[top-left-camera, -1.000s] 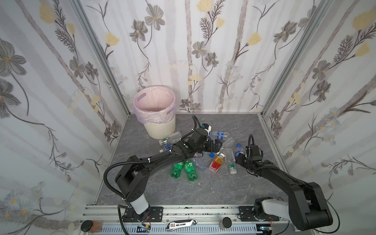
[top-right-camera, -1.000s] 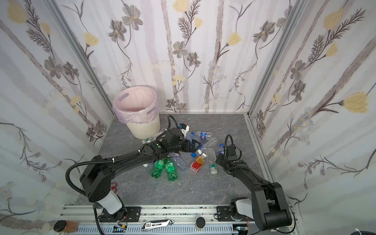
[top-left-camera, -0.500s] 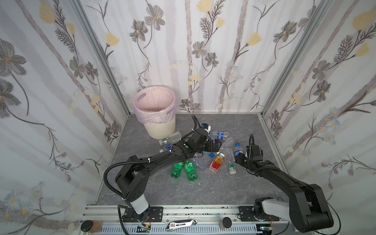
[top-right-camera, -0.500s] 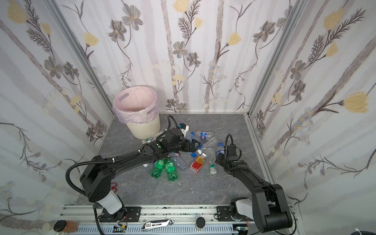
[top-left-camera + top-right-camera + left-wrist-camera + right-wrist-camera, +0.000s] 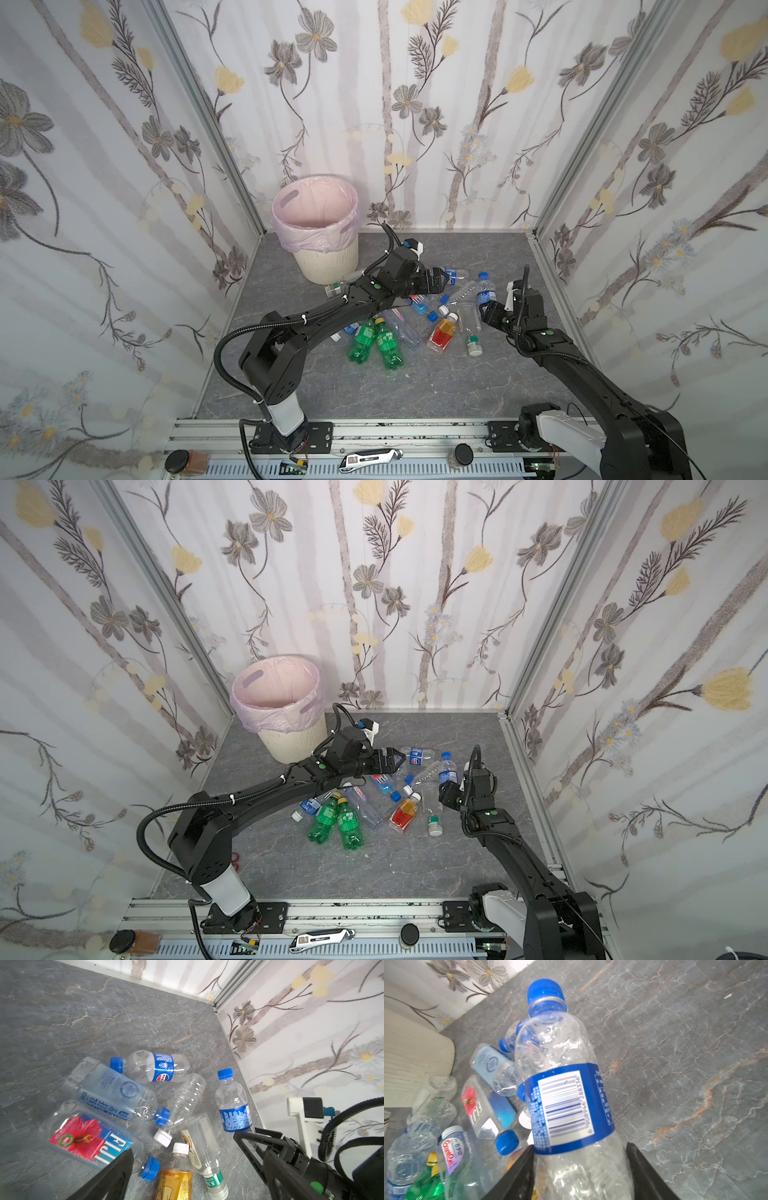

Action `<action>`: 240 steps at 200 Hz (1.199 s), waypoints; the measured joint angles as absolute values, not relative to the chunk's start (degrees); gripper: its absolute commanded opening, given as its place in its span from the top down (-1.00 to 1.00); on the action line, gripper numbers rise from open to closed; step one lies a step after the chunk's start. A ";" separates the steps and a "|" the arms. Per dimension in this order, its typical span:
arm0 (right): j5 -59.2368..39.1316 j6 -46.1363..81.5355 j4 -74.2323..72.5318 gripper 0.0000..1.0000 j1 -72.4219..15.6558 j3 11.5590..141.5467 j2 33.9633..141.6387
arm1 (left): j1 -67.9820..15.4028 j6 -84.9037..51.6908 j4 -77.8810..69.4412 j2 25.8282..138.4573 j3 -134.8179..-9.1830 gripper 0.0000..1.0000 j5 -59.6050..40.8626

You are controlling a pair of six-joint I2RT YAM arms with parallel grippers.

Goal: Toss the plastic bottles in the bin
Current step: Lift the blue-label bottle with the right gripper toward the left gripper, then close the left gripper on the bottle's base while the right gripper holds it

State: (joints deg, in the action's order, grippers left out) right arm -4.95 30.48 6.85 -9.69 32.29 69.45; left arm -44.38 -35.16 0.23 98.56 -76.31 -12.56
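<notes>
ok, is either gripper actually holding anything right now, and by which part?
The right gripper is shut on the blue-capped clear bottle, gripping its lower body below the blue label. The left gripper is open, holding nothing.

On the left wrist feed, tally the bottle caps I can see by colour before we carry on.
Blue caps: 4 (Pepsi bottle, pale-blue-label bottle, FIJI bottle, blue-label water bottle)
White caps: 3 (ribbed clear bottle, orange drink bottle, green-label bottle)
Total: 7
</notes>
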 measured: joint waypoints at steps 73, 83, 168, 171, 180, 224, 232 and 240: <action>-10.15 29.43 2.20 -0.10 -13.87 33.19 68.07 | -43.62 -37.65 -0.43 101.10 -80.31 -0.99 -17.34; -10.17 29.41 1.63 -0.09 -15.29 33.63 68.07 | -43.51 -38.02 -0.43 101.43 -80.62 -0.98 -17.89; -10.61 30.63 -3.92 -0.06 -23.49 39.64 72.36 | -42.28 -40.82 -1.08 101.73 -81.19 -0.76 -19.59; -10.61 30.76 -4.08 -0.06 -23.68 39.75 72.53 | -42.22 -40.91 -1.13 101.73 -81.19 -0.75 -19.62; -10.61 31.05 -4.75 -0.06 -24.27 40.12 73.06 | -42.06 -41.10 -1.43 101.73 -81.03 -0.73 -19.73; -10.76 31.59 -6.17 -0.05 -26.63 40.88 74.02 | -41.17 -42.24 -2.17 101.56 -80.42 -0.49 -19.77; -10.79 31.73 -6.26 -0.05 -26.79 40.88 74.13 | -41.12 -42.28 -2.55 101.54 -80.34 -0.46 -19.77; -10.74 31.94 -6.28 -0.05 -27.14 40.91 74.24 | -41.12 -42.35 -2.90 101.54 -80.34 -0.44 -19.77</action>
